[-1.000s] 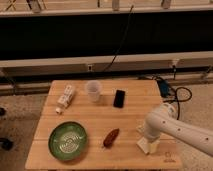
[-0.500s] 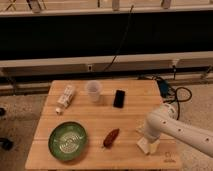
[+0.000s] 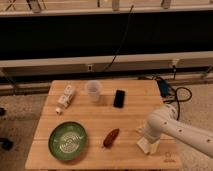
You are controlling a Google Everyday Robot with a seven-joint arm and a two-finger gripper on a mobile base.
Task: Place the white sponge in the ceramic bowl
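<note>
The round, shallow green ceramic bowl (image 3: pixel 52 145) sits upright in the lower left of the frame, near the front left corner of the wooden table. A pale whitish swirl pattern shows across its inside. The gripper (image 3: pixel 148 144) hangs at the lower right with its jaws wide, low over the table's front right part. A pale blocky shape lies there, and the small off-white square sponge cannot be told apart from it. That spot is well apart from the bowl.

Dim warm light; pincer (image 3: pixel 148 145) lower right
</note>
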